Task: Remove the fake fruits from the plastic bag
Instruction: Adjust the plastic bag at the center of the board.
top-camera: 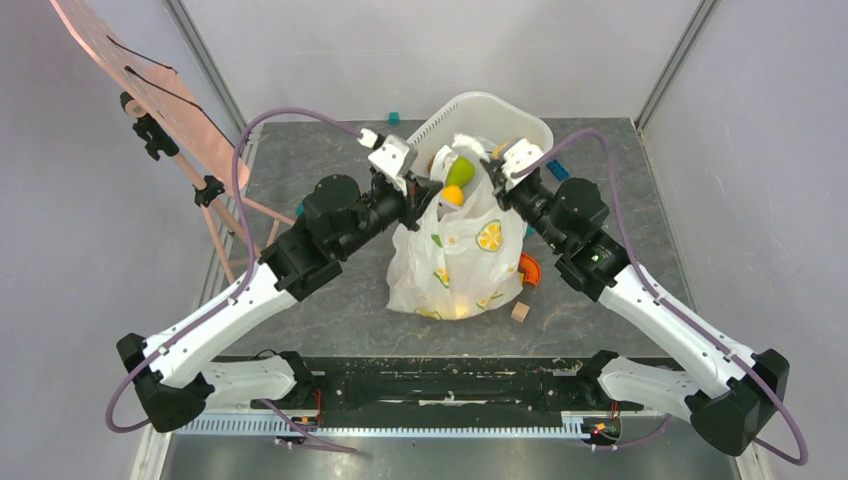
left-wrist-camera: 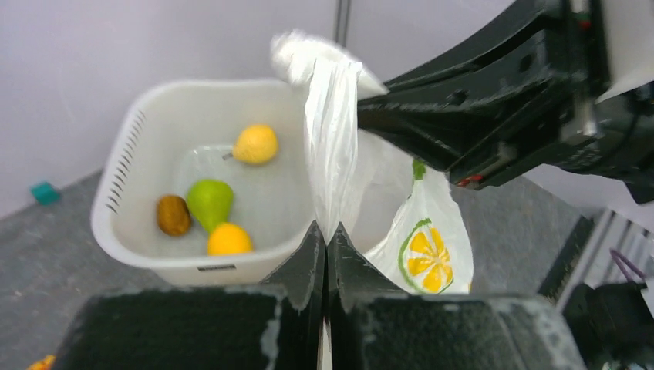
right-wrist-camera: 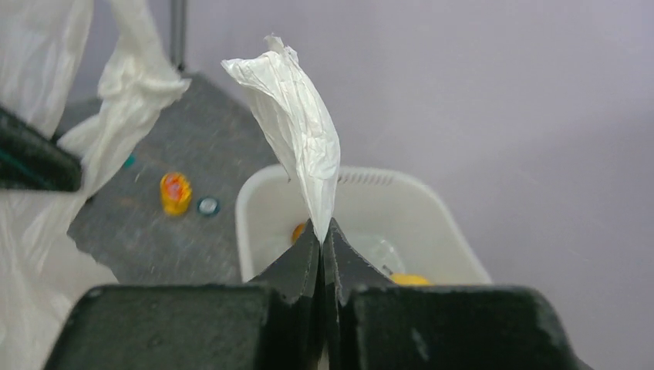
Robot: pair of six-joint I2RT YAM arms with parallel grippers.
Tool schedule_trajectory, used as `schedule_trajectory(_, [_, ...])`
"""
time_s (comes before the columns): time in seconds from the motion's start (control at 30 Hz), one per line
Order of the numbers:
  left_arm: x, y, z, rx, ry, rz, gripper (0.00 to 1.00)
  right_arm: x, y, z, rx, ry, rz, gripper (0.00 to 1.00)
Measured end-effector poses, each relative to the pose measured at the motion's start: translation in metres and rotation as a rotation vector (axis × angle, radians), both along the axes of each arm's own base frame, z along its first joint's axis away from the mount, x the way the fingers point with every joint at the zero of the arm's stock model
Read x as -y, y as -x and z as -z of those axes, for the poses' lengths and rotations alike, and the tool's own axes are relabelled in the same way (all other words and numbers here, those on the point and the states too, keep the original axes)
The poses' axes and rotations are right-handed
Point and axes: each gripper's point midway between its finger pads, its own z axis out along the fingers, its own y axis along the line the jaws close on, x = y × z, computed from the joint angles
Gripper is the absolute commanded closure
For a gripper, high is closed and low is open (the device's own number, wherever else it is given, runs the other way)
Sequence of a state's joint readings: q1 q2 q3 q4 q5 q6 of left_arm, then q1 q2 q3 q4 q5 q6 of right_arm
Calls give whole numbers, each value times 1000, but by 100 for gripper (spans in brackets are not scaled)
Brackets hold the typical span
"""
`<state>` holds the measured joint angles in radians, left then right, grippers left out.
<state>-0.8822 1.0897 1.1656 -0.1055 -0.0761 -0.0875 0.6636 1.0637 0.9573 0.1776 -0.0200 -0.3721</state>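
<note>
Above the near rim of the white tub (top-camera: 520, 118), two robot arms are holding the plastic bag (top-camera: 460, 255) up between them. The left gripper (left-wrist-camera: 325, 231) is pinching a strip of the film, its fingers closed tight on it. The right gripper (right-wrist-camera: 324, 229) is doing the same on the opposite side. From both pinch points the bag is hanging down and toward the arm bases, its long axis running from the tub to the table's (top-camera: 330, 170) near edge, with neither arm nearer. Both arms are reaching forward and inward, elbows out, wrists facing each other. Four fake fruits (top-camera: 458, 172) are lying in the tub: a green fruit (left-wrist-camera: 210, 202), a yellow fruit (left-wrist-camera: 256, 144), an orange fruit (left-wrist-camera: 229, 240) and a brown fruit (left-wrist-camera: 173, 214). A yellow glow (top-camera: 455, 308) is showing through the bag's low end; whether it is fruit or print cannot be told.
</note>
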Motion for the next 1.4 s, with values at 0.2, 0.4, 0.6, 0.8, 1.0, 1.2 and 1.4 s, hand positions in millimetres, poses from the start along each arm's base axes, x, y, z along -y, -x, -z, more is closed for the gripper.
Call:
schedule_trajectory(0.2, [-3,-19,-48,86,18,-55,98,35,-15,-78,94,-208,207,100])
schedule_trajectory(0.4, [-10,-19,-25,79,-10,-66,98,61,-3,-49,56,-246,282,100])
schedule_trajectory(0.6, [-28,2,88,-62,-74,-65,98,86,30,43,-85,-262,300,91])
schedule_trajectory(0.8, [-44,21,116,-98,-9,-63,97,106,56,63,-145,-372,319,28])
schedule_trajectory(1.0, [-48,28,79,-34,119,-50,96,89,73,34,-195,-340,189,15])
schedule_trajectory(1.2, [-44,29,73,-28,143,-29,97,64,94,-45,-212,-374,3,29])
schedule_trajectory(1.4, [-41,28,74,-29,147,-23,98,45,85,-124,-258,-427,-44,75])
